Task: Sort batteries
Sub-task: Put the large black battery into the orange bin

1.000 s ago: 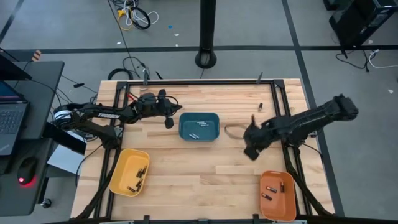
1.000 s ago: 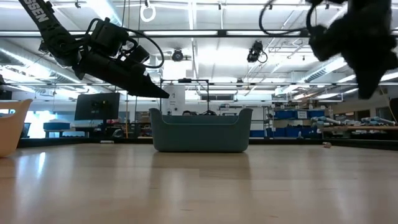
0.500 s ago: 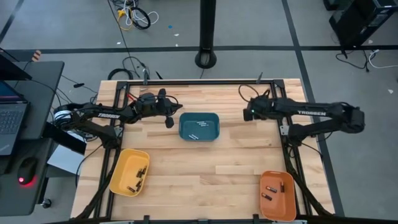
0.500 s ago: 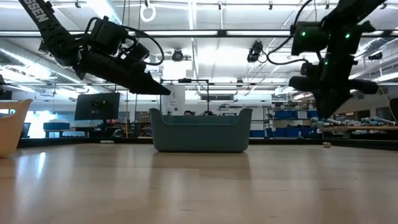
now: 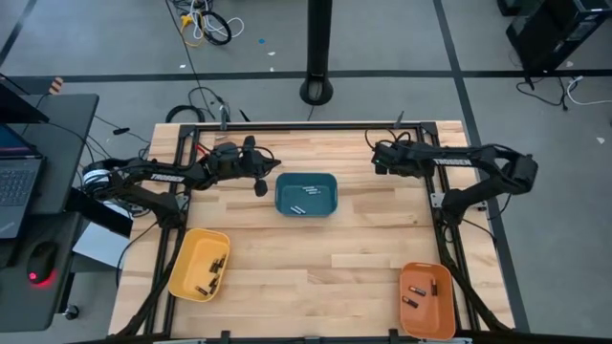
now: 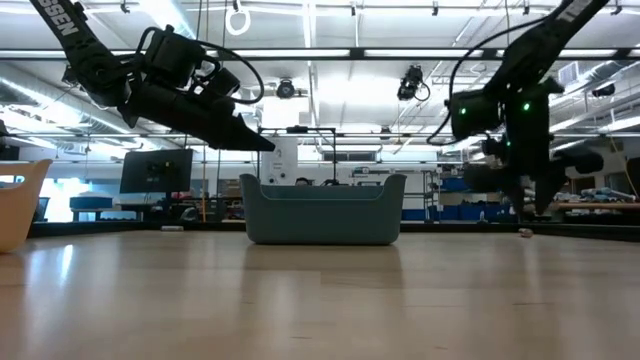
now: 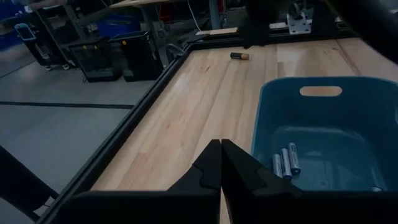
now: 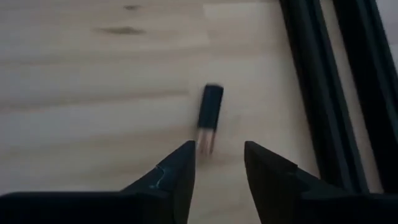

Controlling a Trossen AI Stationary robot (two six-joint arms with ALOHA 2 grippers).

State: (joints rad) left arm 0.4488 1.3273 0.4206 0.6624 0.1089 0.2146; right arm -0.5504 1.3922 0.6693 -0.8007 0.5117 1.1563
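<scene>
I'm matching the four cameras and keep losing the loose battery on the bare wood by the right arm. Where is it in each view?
High view: loose battery, under the right gripper, near the far right edge.
Low view: tiny speck on the table at far right.
Left wrist view: small, far across the wood.
Right wrist view: centre, just ahead of the open fingers.
Shared landmark: the table's black frame.

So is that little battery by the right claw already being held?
No. In the right wrist view the battery lies loose on the wooden table, just ahead of the open right gripper, touching neither finger.
</scene>
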